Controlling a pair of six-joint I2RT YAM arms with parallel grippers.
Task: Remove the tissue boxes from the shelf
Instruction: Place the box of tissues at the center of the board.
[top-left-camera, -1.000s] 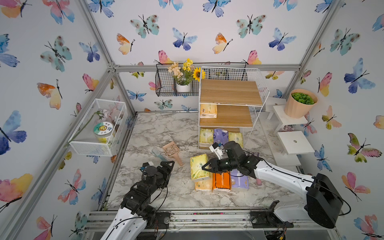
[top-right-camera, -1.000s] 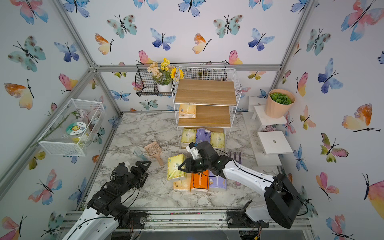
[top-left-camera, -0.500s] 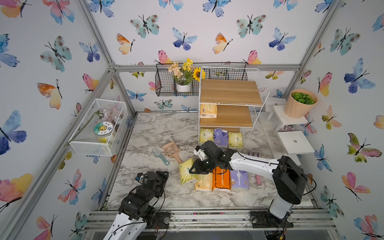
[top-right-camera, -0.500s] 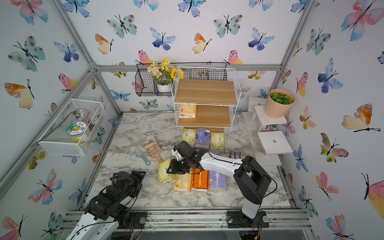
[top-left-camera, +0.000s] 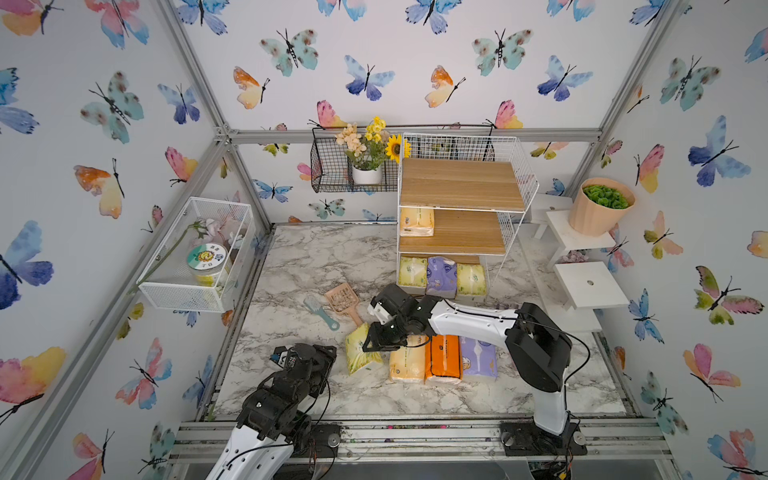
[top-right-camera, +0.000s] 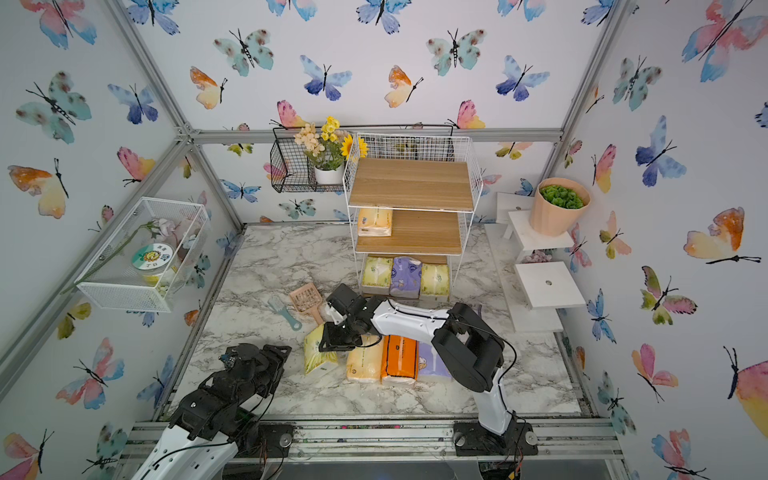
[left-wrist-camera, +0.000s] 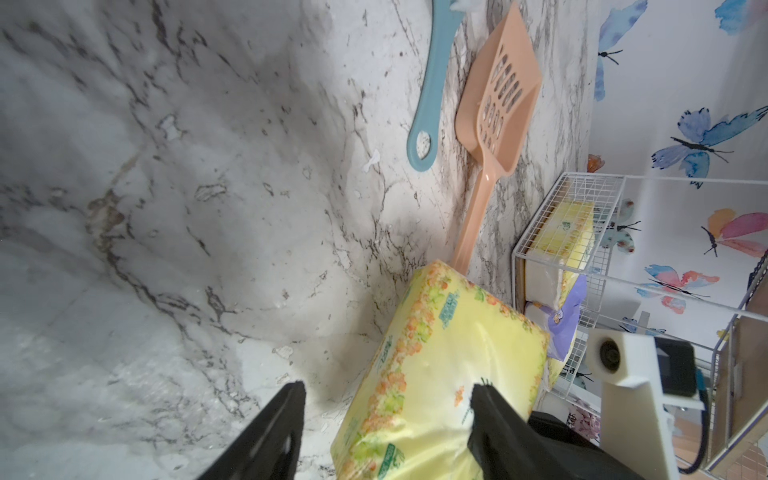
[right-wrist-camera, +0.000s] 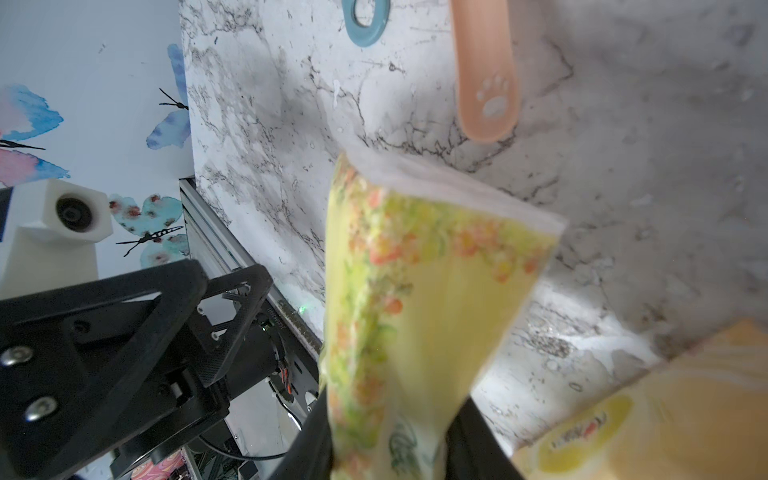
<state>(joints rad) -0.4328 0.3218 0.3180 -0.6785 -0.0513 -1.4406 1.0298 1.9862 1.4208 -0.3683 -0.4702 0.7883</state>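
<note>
The right gripper (top-left-camera: 375, 340), jaws clamped on a yellow-green tissue pack (top-left-camera: 360, 354), has carried it from the shelf (top-left-camera: 457, 183) at 12 o'clock to the 9 o'clock end of the row of packs (top-left-camera: 442, 359) on the table (top-left-camera: 291, 266). The left gripper (left-wrist-camera: 389, 386) has drawn back, jaws apart and empty. This pack looks ready to release; four stay shelved.

Butterfly-papered walls (top-left-camera: 415, 62), grey-veined marble floor (top-left-camera: 316, 257), aluminium frame beams (top-left-camera: 561, 135).

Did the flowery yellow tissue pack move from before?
Yes. The yellow pack, held in the right gripper, has shifted away from the orange pack and further from the shelf.
</note>
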